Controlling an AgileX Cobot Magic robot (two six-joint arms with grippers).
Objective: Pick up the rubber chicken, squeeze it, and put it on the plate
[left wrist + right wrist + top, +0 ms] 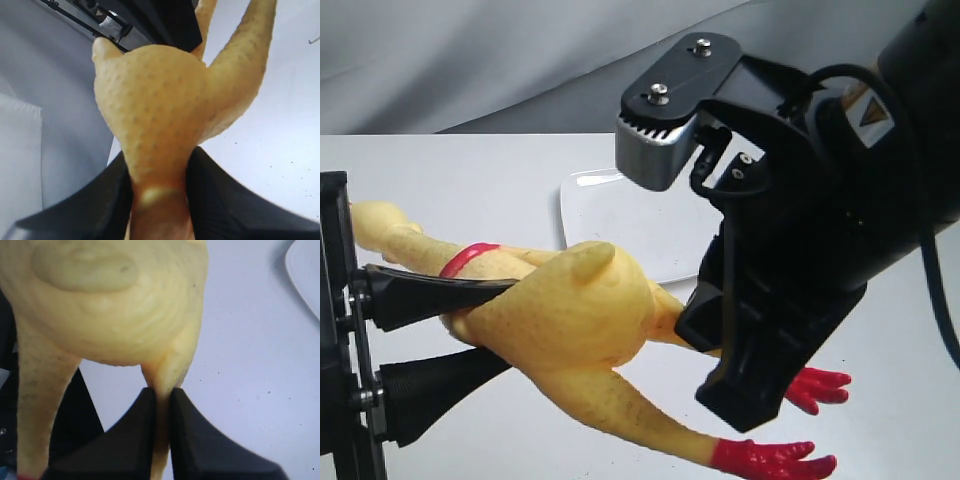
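The rubber chicken [575, 310] hangs above the white table, yellow with a red collar band [467, 257] and red feet [775, 462]. My left gripper [485, 325] is shut on its body just behind the neck, which bulges between the black fingers [220, 200] in the left wrist view. One leg is pinched thin by my right gripper [161, 405], which is shut on it; the chicken's belly [110, 305] fills that view. In the exterior view one of the right gripper's fingertips shows against the leg, in front of its black housing [770, 300]. The plate [630, 225] lies behind the chicken, partly covered.
The right arm's big black housing and cable [930, 290] block the right side of the exterior view. A corner of the plate [306, 275] shows in the right wrist view. A grey backdrop [470, 60] rises behind the table.
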